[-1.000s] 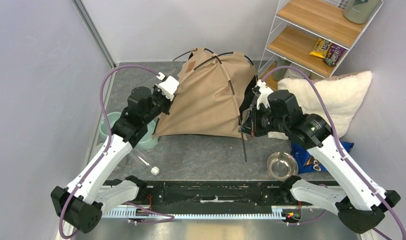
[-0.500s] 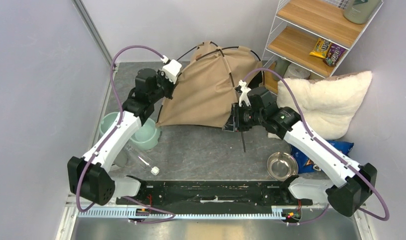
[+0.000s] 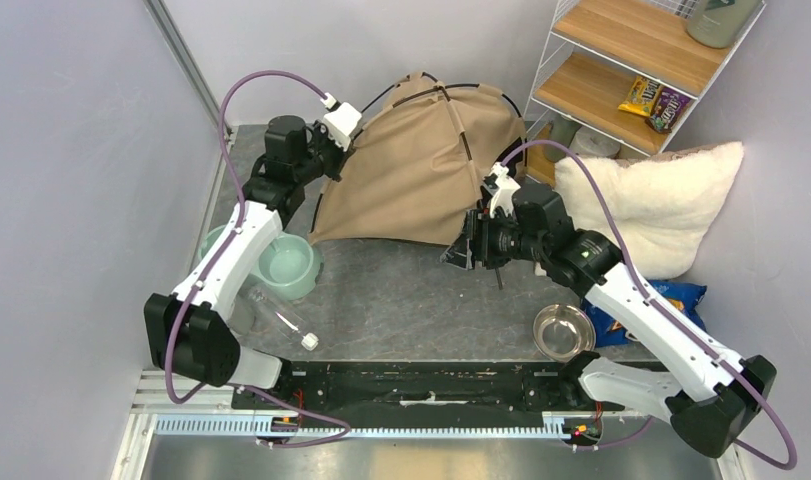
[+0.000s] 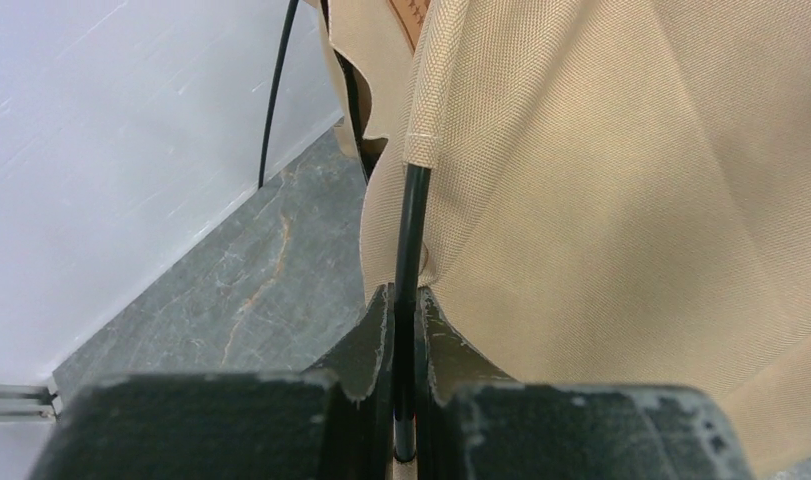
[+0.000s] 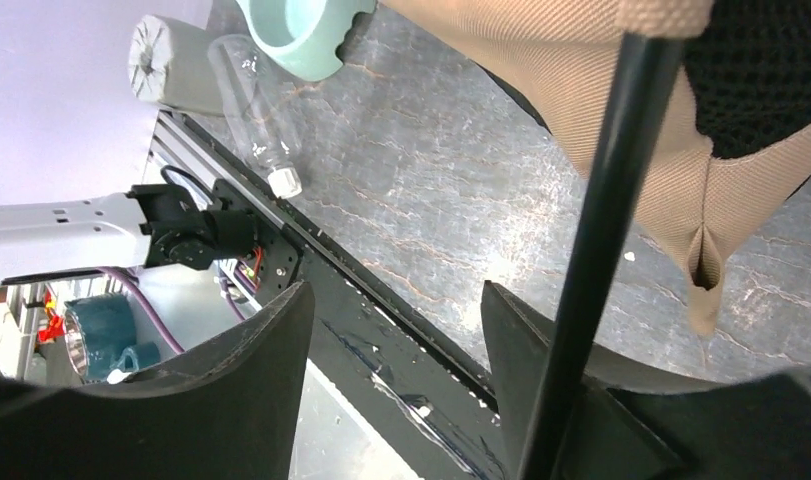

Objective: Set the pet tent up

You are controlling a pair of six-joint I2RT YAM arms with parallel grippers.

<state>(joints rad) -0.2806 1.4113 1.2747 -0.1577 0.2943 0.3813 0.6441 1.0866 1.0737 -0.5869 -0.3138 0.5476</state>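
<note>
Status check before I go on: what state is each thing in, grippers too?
pet tent, partly raised, poles arched and crossing on top.
left gripper, shut on a tent pole.
right gripper, open; second pole runs beside one finger, not clamped.
plastic bottle, lying on its side, capped.
steel bowl, upright, empty.
green bowl, upright, empty.

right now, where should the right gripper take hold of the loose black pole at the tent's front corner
Probably the bare pole just below the tent's tan sleeve end, closing across it from the side: it is thin and straight there. The open right gripper has it beside one finger, not between them.
</note>
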